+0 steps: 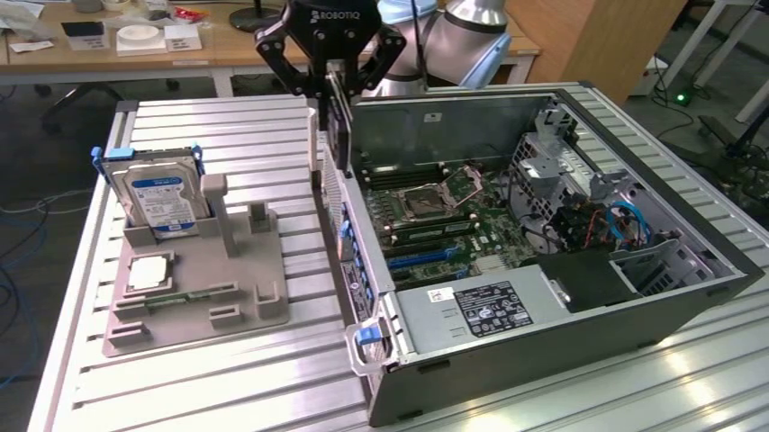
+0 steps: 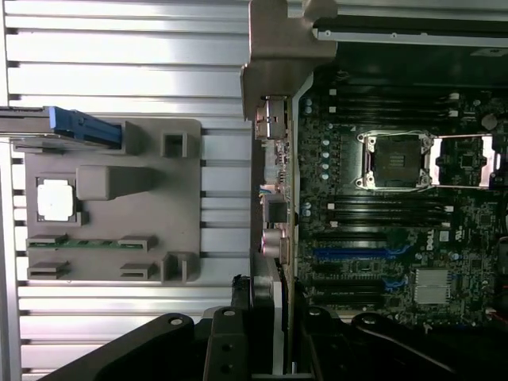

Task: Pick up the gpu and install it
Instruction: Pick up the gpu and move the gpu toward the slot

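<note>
hand (image 1: 341, 90) clenched on gpu (image 1: 342, 135), pinching its top edge. gpu hangs straight down under hand, thin side showing, up in air. right below hand: near wall of open case (image 1: 673, 180). board (image 1: 445, 216) lies inside case, lower than gpu. gpu not in slot yet. grey tray (image 1: 193, 306) with hard drive (image 1: 157, 198) sits well away from hand, on exterior view's left.

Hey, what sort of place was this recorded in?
Likely a robotics lab set up for computer assembly: an open desktop case on a slotted aluminium table, a grey parts fixture holding a hard drive, and office desks behind.
</note>
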Motion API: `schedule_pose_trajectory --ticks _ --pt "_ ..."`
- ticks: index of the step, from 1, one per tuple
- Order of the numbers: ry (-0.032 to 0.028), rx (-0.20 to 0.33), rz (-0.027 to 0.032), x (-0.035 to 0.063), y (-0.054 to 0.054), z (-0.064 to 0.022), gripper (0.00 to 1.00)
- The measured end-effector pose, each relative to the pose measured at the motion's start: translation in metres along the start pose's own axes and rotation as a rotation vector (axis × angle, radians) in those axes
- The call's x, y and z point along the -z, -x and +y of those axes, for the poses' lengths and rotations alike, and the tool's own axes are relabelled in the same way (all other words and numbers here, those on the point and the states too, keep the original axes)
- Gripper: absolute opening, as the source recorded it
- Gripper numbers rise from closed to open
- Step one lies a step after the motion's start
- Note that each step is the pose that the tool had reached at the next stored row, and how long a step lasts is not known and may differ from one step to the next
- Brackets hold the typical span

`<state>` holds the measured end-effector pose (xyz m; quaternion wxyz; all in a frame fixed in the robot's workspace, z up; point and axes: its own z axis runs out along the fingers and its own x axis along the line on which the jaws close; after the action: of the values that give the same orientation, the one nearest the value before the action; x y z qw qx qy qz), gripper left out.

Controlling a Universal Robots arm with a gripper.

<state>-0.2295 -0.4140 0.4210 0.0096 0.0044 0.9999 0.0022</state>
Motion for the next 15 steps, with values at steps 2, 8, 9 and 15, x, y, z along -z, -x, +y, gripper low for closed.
schedule_pose_trajectory --ticks 2,8,9,15 --pt "0.0 0.0 0.0 0.0 0.003 0.0 0.28" --pt "0.0001 0.0 0.0 -0.0002 0.01 0.0001 0.28" --pt "0.0 0.0 0.0 -0.0002 0.012 0.0001 0.28" --pt "0.0 0.0 0.0 -0.0003 0.019 0.0002 0.28"
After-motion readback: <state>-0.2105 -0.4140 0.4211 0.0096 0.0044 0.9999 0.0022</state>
